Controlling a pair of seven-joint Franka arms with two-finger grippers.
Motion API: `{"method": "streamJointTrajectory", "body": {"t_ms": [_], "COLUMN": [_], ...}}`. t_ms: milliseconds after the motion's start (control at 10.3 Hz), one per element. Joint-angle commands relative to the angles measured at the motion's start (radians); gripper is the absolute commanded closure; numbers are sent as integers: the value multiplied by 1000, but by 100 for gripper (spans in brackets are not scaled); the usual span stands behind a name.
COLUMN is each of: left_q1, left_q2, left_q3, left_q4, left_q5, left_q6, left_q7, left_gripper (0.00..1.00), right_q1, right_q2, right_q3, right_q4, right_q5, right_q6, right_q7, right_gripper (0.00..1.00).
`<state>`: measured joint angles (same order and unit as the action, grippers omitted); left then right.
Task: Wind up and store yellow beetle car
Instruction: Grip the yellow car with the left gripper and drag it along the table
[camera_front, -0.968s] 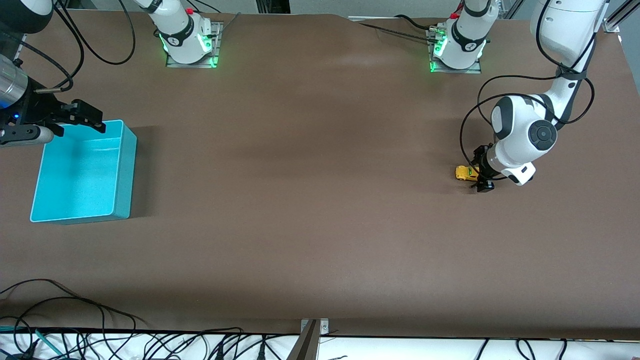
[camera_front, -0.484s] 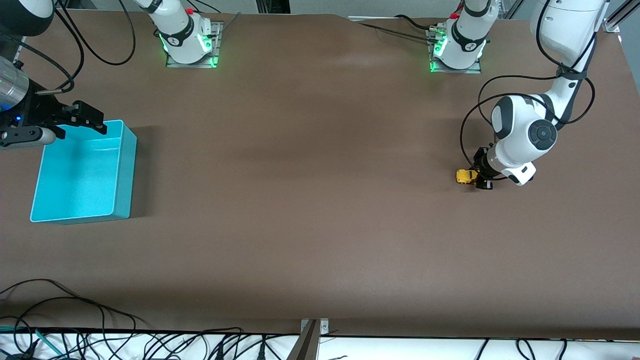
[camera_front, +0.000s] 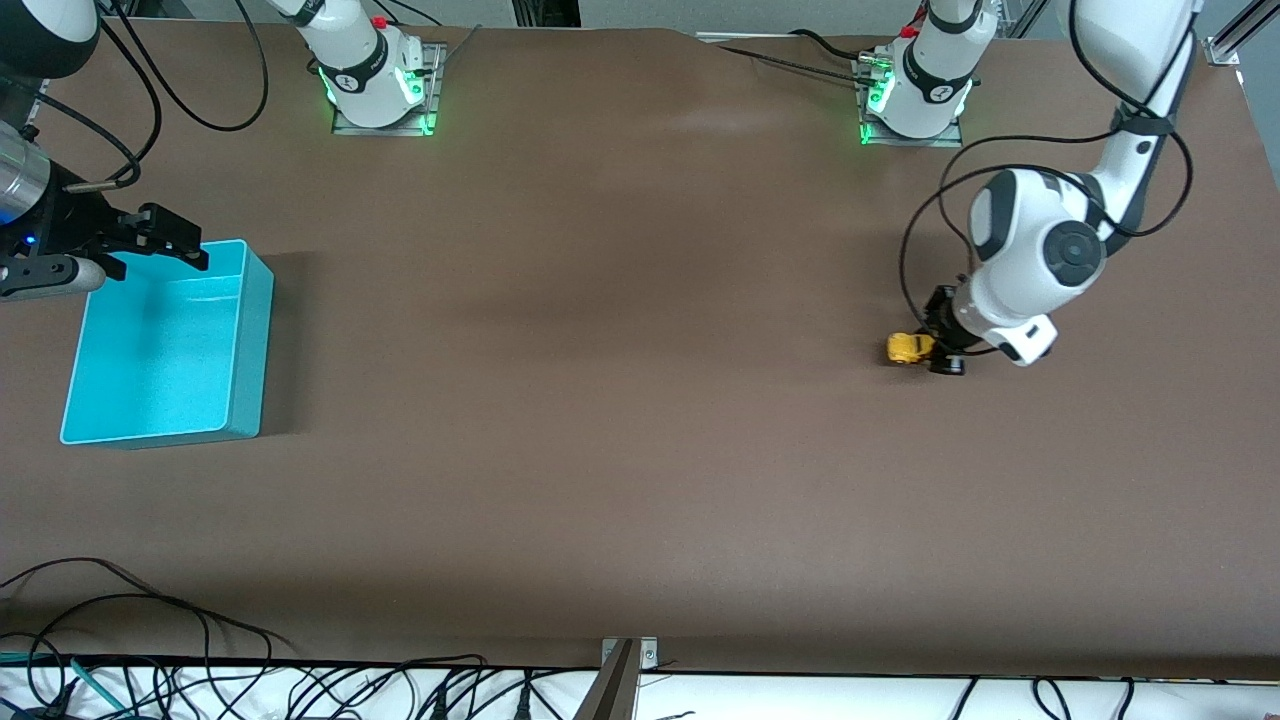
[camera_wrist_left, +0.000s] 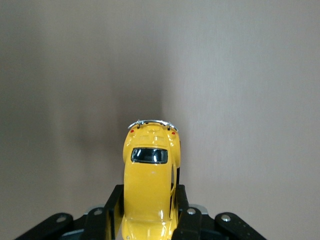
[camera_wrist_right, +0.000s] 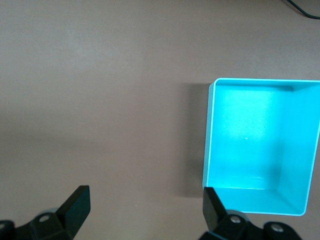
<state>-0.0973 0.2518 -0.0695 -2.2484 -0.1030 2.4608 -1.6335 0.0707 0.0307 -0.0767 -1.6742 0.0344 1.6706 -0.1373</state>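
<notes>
The left gripper (camera_front: 935, 352) is pinching the yellow beetle car (camera_front: 907, 348) by its sides, low at the table (camera_front: 620, 400) toward the left arm's end. The right gripper (camera_front: 160, 238) waits with fingers spread wide, over the upper edge of the turquoise bin (camera_front: 255, 340) — nothing is held in it.

In the front view the car (camera_front: 906, 347) is too small for its windows or wheels to be made out, and the left end effector (camera_front: 940, 352) hides the end of it that points toward the left arm's end of the table. In the left wrist view the picture's edge cuts off the same end of the car, and its wheels are hidden under the body. The right end effector (camera_front: 170, 235) shows in the right wrist view only as two fingertips (camera_wrist_right: 76, 204) at the edge, and there the bin (camera_wrist_right: 208, 150) is cut off along one side.
</notes>
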Motion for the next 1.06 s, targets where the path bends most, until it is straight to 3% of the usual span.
{"method": "streamJointTrajectory", "body": {"t_ms": [0, 194, 581, 968], "left_q1": [-5, -21, -70, -45], "left_q2": [20, 119, 218, 247], "left_q3": [-88, -145, -136, -47], "left_q4": [25, 90, 116, 115], "left_q5": [31, 32, 34, 135], "left_q6": [-16, 0, 63, 63], "left_q7": [-89, -194, -243, -278], "left_gripper": [100, 100, 100, 100], "right_q1": [1, 1, 4, 1], "right_q2": [0, -1, 0, 8], "right_q3": [-6, -6, -17, -18], "right_q4": [7, 16, 13, 10], "right_q5": [47, 59, 59, 59], "right_q6": [3, 1, -3, -3], "right_q7": [-21, -22, -36, -39], "right_gripper": [0, 0, 0, 0]}}
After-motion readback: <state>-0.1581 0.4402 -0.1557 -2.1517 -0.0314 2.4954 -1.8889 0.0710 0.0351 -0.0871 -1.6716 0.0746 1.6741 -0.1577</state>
